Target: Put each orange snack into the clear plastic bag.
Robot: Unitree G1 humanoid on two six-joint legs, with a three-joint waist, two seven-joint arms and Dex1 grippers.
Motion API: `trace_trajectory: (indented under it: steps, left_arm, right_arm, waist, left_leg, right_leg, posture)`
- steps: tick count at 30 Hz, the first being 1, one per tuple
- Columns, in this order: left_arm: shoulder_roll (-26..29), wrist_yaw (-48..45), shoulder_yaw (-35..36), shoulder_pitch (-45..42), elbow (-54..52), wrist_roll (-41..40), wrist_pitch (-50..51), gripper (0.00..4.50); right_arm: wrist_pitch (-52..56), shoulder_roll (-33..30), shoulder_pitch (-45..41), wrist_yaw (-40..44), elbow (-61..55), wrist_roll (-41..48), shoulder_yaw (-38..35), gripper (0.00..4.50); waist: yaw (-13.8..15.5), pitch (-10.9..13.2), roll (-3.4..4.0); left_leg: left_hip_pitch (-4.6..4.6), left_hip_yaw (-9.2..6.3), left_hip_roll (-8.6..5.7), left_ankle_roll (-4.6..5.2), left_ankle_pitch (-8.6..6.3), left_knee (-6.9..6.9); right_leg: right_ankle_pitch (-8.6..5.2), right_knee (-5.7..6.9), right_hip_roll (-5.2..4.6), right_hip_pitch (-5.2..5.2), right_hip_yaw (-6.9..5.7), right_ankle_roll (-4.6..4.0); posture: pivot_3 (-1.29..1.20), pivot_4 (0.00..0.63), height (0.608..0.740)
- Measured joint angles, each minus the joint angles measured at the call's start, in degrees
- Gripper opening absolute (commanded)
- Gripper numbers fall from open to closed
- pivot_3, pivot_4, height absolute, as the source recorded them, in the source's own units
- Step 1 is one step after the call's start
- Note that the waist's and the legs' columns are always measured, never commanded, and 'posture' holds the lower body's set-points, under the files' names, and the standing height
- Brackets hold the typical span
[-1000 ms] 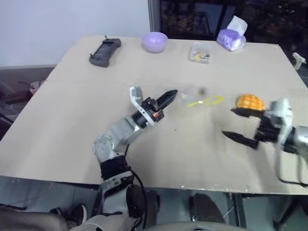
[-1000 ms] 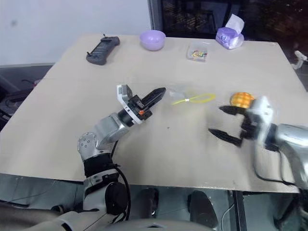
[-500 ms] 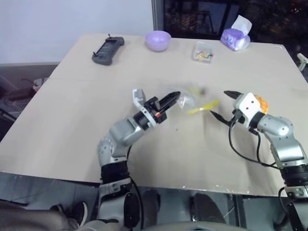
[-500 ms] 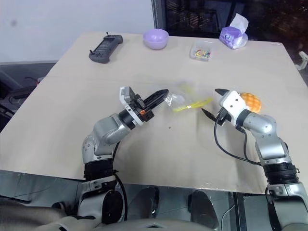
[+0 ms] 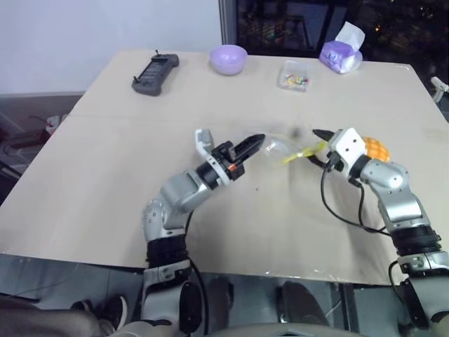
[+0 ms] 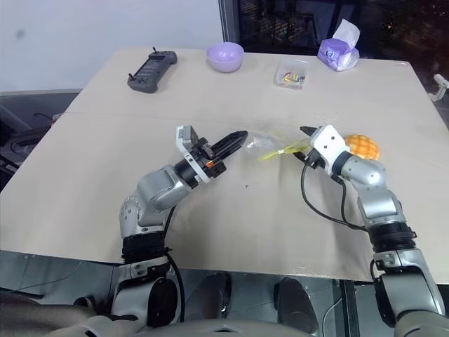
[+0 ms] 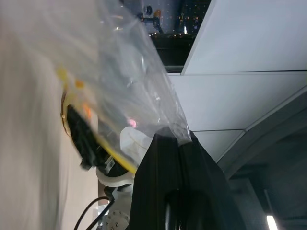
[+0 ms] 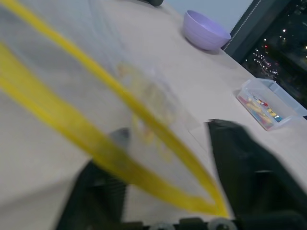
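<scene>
My left gripper (image 5: pixel 257 141) is shut on one corner of the clear plastic bag (image 5: pixel 279 147) and holds it just above the middle of the table. The bag's yellow strip (image 5: pixel 300 152) reaches toward my right gripper (image 5: pixel 314 145). In the right wrist view that strip (image 8: pixel 96 153) runs between the two black fingers (image 8: pixel 249 163), which stand apart on either side of it. The orange snack (image 5: pixel 376 149), a domed bun with a grid pattern, lies on the table just behind my right hand. A small pale-yellow piece shows faintly through the bag.
Along the table's far edge sit a black handset (image 5: pixel 154 74), a purple bowl (image 5: pixel 228 58), a small clear box of colourful bits (image 5: pixel 294 75) and a purple tissue pack (image 5: pixel 340 55). Bare tabletop (image 5: pixel 105 175) lies to the left and front.
My right gripper swung from beside the bun, forward and leftward, to the bag's yellow strip, and its fingers narrowed. The left gripper kept its hold in place.
</scene>
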Motion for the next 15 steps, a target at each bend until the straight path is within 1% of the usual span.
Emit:
trace_trajectory:
  steps: [1, 3, 4, 8, 11, 12, 14, 15]
  left_arm:
    - [0.02, 0.0, -0.03, 0.0, 0.01, 0.0, 0.0, 0.0]
    - [0.08, 0.0, -0.04, 0.0, 0.01, 0.0, 0.0, 0.0]
    - [0.11, 0.0, -0.04, 0.0, 0.01, 0.0, 0.0, 0.0]
    - [0.41, 0.0, -0.27, 0.0, 0.03, 0.0, 0.11, 0.0]
    - [2.3, -0.47, -0.99, 0.0, 0.04, 0.01, 0.41, 0.0]
    - [5.1, -1.39, -2.02, 0.0, 0.04, 0.02, 0.57, 0.0]
    - [7.45, -4.79, -2.91, 0.01, -0.23, 2.16, 0.01, 0.0]
    - [7.47, -4.82, -2.91, 0.01, -0.23, 2.22, 0.0, 0.0]
  right_arm:
    - [-0.09, 0.0, 0.0, 0.0, 0.34, 0.0, 0.0, 1.07]
    - [-0.29, 0.0, 0.0, -0.02, 0.93, -0.01, 0.0, 0.11]
    - [-0.53, 0.0, 0.0, -0.03, 1.2, -0.01, 0.0, 0.04]
    - [-1.63, -0.07, -0.01, -0.17, 2.49, -0.28, -0.01, 0.04]
    - [-1.68, -0.12, -0.02, -0.18, 2.53, -0.49, -0.01, 0.04]
    - [-1.66, -0.29, -0.02, -0.16, 2.47, -0.48, -0.01, 0.04]
    - [-1.03, -0.52, -0.39, 0.03, 1.79, -0.59, 0.0, 0.04]
    - [-1.03, -0.52, -0.4, 0.03, 1.78, -0.6, 0.01, 0.04]
  waist:
    - [0.0, 0.0, 0.0]
    - [-0.01, 0.0, 0.0]
    - [-0.01, 0.0, 0.0]
    - [-0.02, 0.0, 0.0]
    - [-0.05, 0.0, 0.0]
    - [-0.18, 0.01, 0.01]
    - [-0.11, 0.02, 0.02]
    - [-0.12, 0.02, 0.03]
  left_leg:
    - [0.0, 0.0, 0.0, 0.0, 0.0, 0.0]
    - [0.0, 0.0, 0.0, 0.0, 0.0, 0.0]
    - [0.0, 0.0, 0.0, 0.0, 0.0, 0.0]
    - [0.0, 0.0, 0.0, 0.0, 0.0, 0.0]
    - [0.0, 0.0, 0.0, 0.0, 0.0, -0.02]
    - [0.01, 0.01, 0.01, 0.0, 0.0, -0.04]
    - [0.0, 0.02, 0.0, 0.0, 0.0, -0.04]
    - [0.0, 0.02, 0.0, 0.0, 0.0, -0.04]
  right_leg:
    - [0.0, 0.0, 0.0, 0.0, 0.0, 0.0]
    - [0.0, 0.0, 0.0, 0.0, 0.0, 0.0]
    - [0.0, 0.0, 0.0, 0.0, 0.0, 0.0]
    - [0.0, 0.0, 0.0, 0.0, 0.0, 0.0]
    - [0.0, 0.01, 0.01, -0.01, 0.0, 0.0]
    - [0.0, 0.01, 0.02, -0.02, 0.01, 0.0]
    - [0.0, 0.0, 0.01, -0.02, 0.01, 0.0]
    - [0.0, 0.0, 0.01, -0.02, 0.01, 0.0]
  posture:
    - [0.0, 0.15, 0.74]
    - [0.0, 0.15, 0.74]
    - [0.0, 0.15, 0.74]
    - [0.0, 0.15, 0.74]
    - [0.0, 0.15, 0.74]
    - [0.0, 0.15, 0.74]
    - [0.0, 0.15, 0.74]
    - [0.0, 0.15, 0.74]
